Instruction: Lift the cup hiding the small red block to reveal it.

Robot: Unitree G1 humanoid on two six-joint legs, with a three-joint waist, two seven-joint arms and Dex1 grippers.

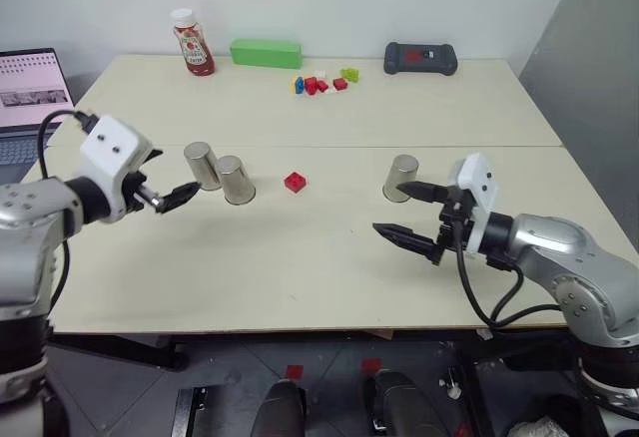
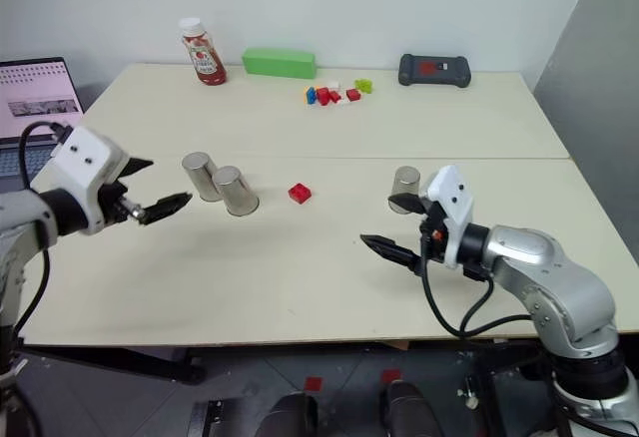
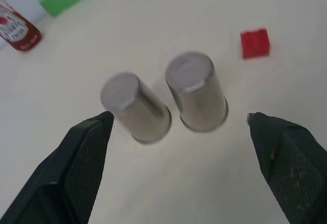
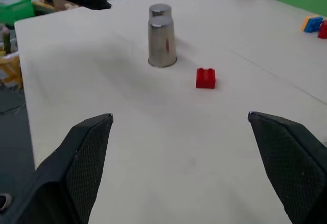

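Small red block (image 1: 295, 182) lies bare mid-table, uncovered, just beside two upturned cups (image 1: 237, 180); a third cup (image 1: 401, 177) stands toward the right edge. Left gripper (image 1: 160, 186) spread, empty, near the pair. Right gripper (image 1: 411, 213) spread, empty. Reveal looks done; best to draw both arms clear without toppling cups.

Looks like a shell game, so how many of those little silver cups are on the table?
3. Two cups stand upside down, side by side, near the left gripper. The third cup stands upside down near the right gripper. The small red block lies uncovered between them.
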